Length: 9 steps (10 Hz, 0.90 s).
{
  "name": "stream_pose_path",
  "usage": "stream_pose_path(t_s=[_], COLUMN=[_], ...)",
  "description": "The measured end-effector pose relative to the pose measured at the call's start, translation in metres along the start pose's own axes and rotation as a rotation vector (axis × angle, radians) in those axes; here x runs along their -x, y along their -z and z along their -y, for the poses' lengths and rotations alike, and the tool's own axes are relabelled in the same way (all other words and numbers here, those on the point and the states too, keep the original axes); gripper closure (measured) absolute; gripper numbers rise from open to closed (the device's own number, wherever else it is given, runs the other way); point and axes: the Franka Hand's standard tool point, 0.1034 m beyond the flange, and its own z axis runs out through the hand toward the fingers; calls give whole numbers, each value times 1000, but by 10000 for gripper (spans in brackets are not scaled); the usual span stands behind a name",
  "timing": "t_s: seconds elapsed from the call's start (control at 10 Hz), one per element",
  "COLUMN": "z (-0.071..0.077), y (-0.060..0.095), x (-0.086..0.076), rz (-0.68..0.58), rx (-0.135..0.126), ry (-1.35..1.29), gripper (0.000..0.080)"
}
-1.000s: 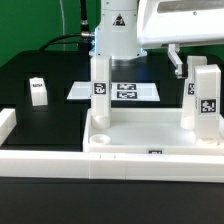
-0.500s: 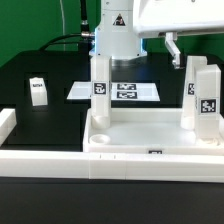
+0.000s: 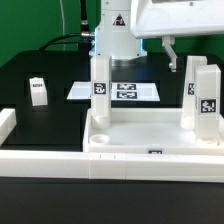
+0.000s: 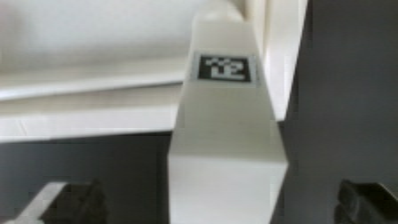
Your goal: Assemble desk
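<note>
**Clerk:** State of the tool?

**Inspector:** The tool (image 4: 217, 204) hangs with its jaws spread wide. One dark fingertip (image 4: 64, 200) stands off each side of the leg (image 3: 205, 95) at the exterior view's right, and neither touches it. Nothing is held.

**Clerk:** Why is it placed so?

**Inspector:** In the inspector's judgement, the leg needs no holding. It stands upright on its own in a corner socket of the tray (image 3: 150, 135). The tool sits squarely above it, free to withdraw or to take hold again.

**Clerk:** And the rest of the desk?

**Inspector:** A second leg (image 3: 100, 85) stands upright in the tray's corner at the exterior view's left. A third leg (image 3: 38, 90) stands upright in the tray, just in front of the first.

**Clerk:** What differs from a second ago?

**Inspector:** The tool sits higher above the leg, with its jaws as wide as then. No part has shifted.
</note>
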Motion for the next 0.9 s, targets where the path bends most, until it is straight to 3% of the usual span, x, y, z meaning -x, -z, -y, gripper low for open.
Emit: stream_pose_path(t_s=[0.4,0.9], z=[-1,6], y=[-6,-16], x=[3,3], rz=[269,277], rx=[3,9], ry=[-9,-21], gripper=[151,151])
